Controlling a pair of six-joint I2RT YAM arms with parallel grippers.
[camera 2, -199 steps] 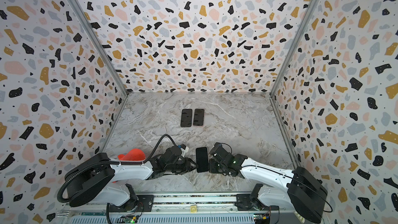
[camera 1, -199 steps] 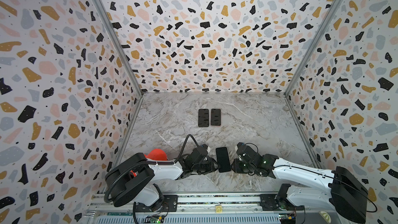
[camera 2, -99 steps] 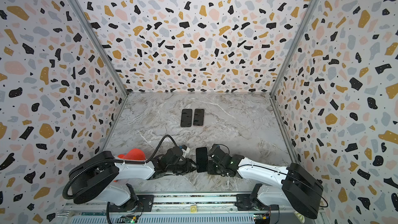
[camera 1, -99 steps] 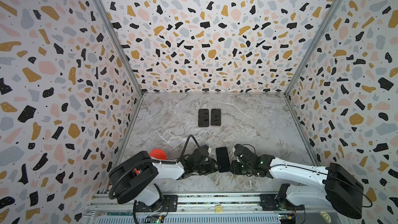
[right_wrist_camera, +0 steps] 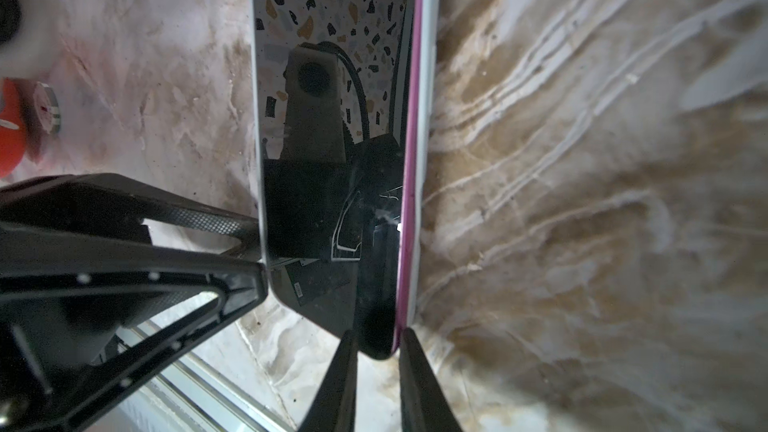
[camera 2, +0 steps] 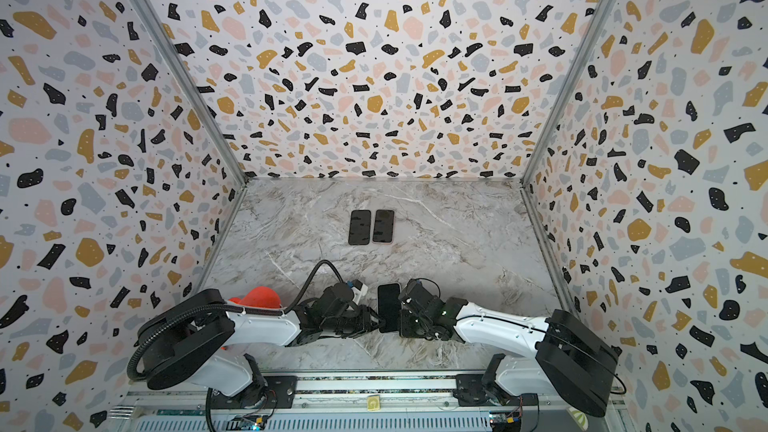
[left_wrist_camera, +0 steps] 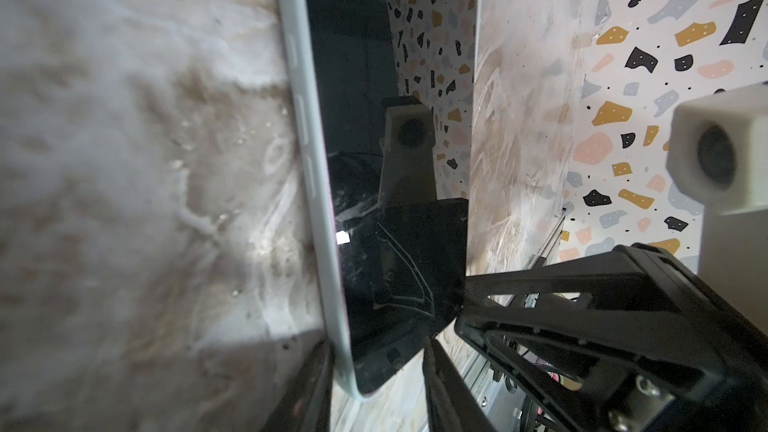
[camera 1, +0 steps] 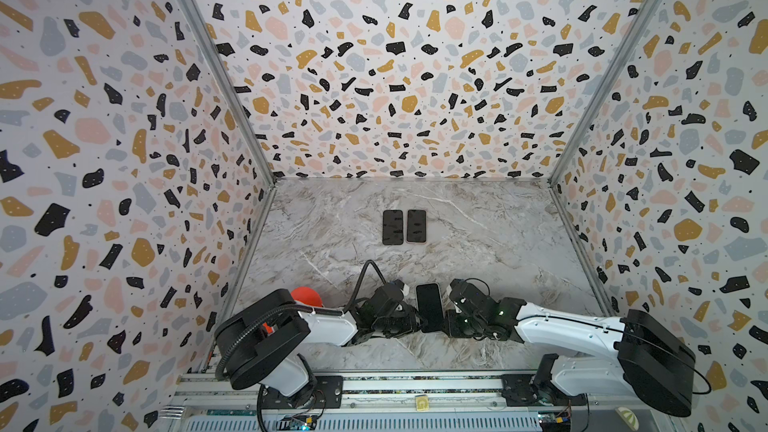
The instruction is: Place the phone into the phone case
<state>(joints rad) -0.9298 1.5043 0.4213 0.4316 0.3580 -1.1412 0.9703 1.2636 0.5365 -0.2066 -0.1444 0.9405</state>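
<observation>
With the phone lying at 6 o'clock on the surface, nipped between the left claw and right claw, seating in its case looks underway; next, press the edges evenly.

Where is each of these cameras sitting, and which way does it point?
Top views: high at the front, looking down on the marble table; both arms show.
Left wrist: on the left arm, looking along the left gripper at the phone.
Right wrist: on the right arm, along the right gripper.
Shared: every view shows that phone.
</observation>
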